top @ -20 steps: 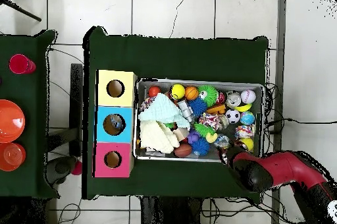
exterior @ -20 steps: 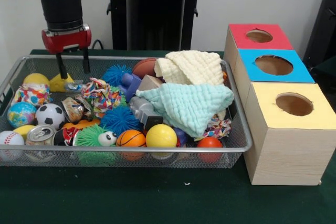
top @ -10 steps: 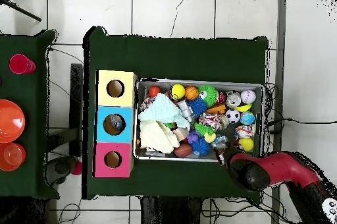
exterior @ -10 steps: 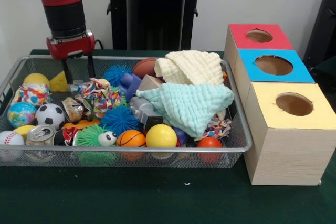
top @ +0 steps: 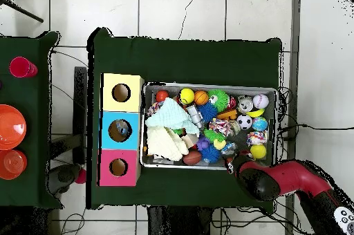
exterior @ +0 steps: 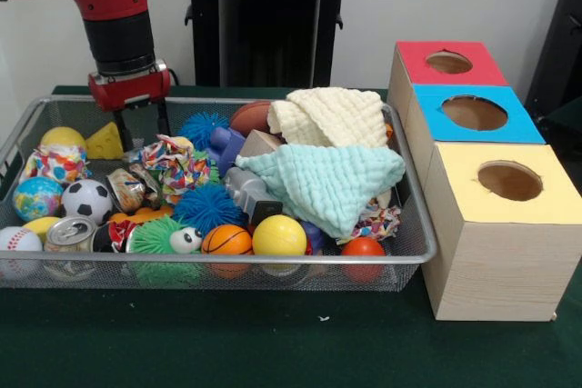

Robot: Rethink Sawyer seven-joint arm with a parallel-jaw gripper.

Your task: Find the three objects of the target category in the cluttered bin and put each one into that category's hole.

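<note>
The red and black arm reaches straight down, its hand (exterior: 143,129) hanging with both dark fingers (exterior: 121,131) parted, gripping nothing.

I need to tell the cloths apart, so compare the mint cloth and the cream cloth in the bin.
The mint cloth is pale green; the cream cloth is pale yellow. In the front view the mint cloth lies nearer the camera, draped over toys with a corner hanging down, while the cream cloth sits bunched behind it toward the far rim. Both have a crinkled weave and lie at the end of the bin nearest the boxes.
</note>
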